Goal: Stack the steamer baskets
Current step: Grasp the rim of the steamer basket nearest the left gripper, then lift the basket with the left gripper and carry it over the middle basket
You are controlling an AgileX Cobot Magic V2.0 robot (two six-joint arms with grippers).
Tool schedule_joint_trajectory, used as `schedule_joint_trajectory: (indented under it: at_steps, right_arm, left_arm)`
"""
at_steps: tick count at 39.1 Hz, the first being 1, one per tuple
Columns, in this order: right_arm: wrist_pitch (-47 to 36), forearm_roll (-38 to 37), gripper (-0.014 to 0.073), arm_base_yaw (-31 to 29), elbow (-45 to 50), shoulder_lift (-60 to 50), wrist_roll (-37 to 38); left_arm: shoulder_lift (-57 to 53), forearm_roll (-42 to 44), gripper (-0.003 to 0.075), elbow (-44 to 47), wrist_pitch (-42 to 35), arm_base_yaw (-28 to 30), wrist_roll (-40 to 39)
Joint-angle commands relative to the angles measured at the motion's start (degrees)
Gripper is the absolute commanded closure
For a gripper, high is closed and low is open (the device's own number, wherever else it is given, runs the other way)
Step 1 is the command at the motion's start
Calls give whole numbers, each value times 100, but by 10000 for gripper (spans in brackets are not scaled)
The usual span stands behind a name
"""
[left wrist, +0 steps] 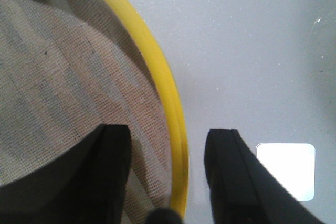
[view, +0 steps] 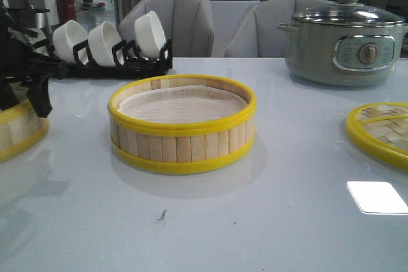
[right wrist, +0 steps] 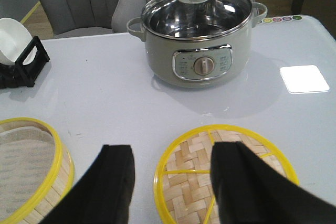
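One steamer basket [view: 182, 128] stands in the middle of the table, with a white liner inside and nothing on it. A second steamer basket [view: 18, 133] sits at the far left edge of the front view, partly cut off. My left gripper [left wrist: 168, 132] is open and straddles that basket's yellow rim [left wrist: 169, 93]. One finger [left wrist: 107, 171] is over the liner inside and the other finger [left wrist: 231, 177] is outside the wall. My right gripper [right wrist: 174, 149] is open and empty above the table, out of the front view.
A flat woven lid [right wrist: 197, 177] with a yellow rim lies at the right, under my right fingers. A grey-green electric pot [view: 344, 42] with a glass lid stands at the back right. A black rack of white bowls [view: 108, 46] is at the back left.
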Motion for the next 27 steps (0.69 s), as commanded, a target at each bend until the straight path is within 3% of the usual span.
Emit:
schedule_joint_trajectory:
  at_steps: [1, 5, 6, 8, 16, 27]
  right_arm:
    - [-440, -77, 146, 9, -203, -18, -33]
    - [-440, -77, 146, 9, -203, -18, -33]
    - [-440, -77, 146, 9, -203, -18, -33]
    - [-440, -77, 146, 9, -203, -18, -33]
    - [-440, -77, 146, 9, -203, -18, -33]
    - [-440, -77, 146, 9, -203, -18, -33]
  left_arm:
    - [-269, 0, 437, -183, -201, -18, -12]
    - [-269, 0, 636, -183, -201, -18, -12]
    - [-269, 0, 646, -183, -201, -18, -12]
    - [-269, 0, 617, -183, -201, -18, -12]
    - [-290, 0, 634, -338, -15, -29, -12]
    - [-304, 0, 634, -1660, 733, -473, -12]
